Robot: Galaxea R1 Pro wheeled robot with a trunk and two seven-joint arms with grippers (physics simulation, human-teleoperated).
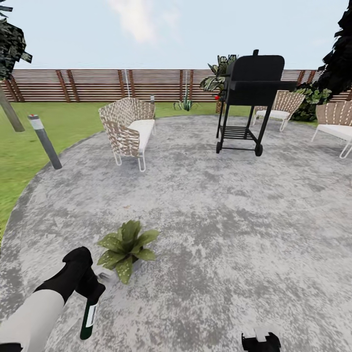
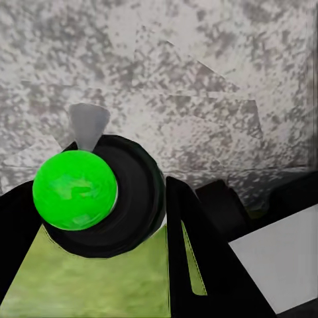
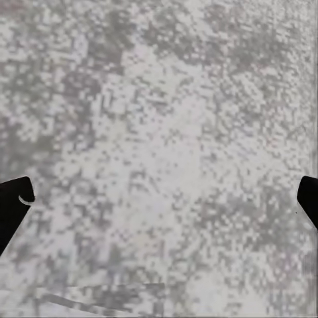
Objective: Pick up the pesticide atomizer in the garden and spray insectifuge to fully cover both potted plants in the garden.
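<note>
My left gripper [image 1: 91, 289] is shut on the pesticide atomizer [image 1: 89, 319], a slim dark-green bottle with a white label that hangs below the black fingers. In the left wrist view the atomizer [image 2: 99, 199] appears as a round dark body with a bright green end between the fingers. One potted plant [image 1: 126, 248], a low rosette of pointed green leaves, sits on the paving just right of and beyond that gripper. The second potted plant is out of view. At the head view's bottom edge my right gripper [image 1: 260, 341] is open, its fingertips [image 3: 13, 207] wide apart over bare paving.
On the grey mottled paving [image 1: 220, 220] stand a woven sofa [image 1: 128, 128], a black grill [image 1: 252, 98] and two woven chairs [image 1: 278, 110] [image 1: 337, 124]. A grey bollard lamp [image 1: 44, 141] stands at the lawn [image 1: 24, 156] edge. The slat fence [image 1: 98, 84] closes the back.
</note>
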